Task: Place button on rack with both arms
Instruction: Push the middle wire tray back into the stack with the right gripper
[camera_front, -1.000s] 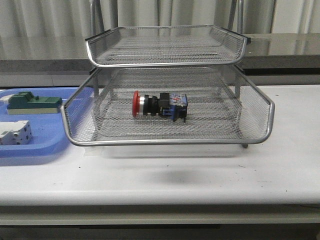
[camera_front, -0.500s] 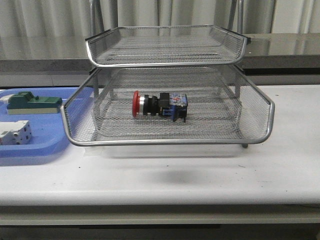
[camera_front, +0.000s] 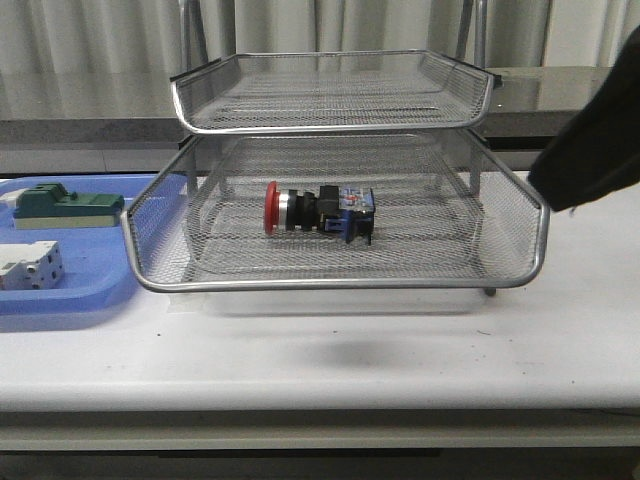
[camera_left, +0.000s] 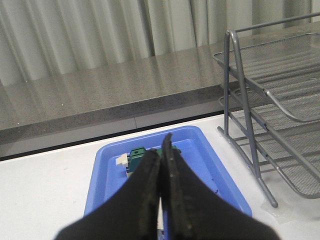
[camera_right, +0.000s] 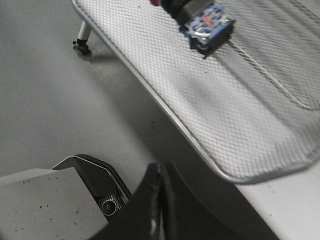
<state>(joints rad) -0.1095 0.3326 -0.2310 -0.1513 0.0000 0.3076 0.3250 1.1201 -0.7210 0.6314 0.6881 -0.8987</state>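
The small push-button switch with a red mushroom cap, silver collar, black body and blue rear block (camera_front: 319, 212) lies on its side on the lower tier of the silver wire-mesh letter tray (camera_front: 335, 283), cap pointing left, near the tier's centre. The rack stands on the white desk (camera_front: 320, 350) just beside a flat blue plastic tray (camera_front: 90, 295) holding a green-and-cream block (camera_front: 66, 206) and a white block (camera_front: 30, 265). The left tool (camera_left: 161, 165) hangs above the blue tray, fingers pressed together and empty. The right tool (camera_right: 159, 200) is also pressed together, empty, near the rack's front rim; its black arm (camera_front: 595, 150) shows at the right edge.
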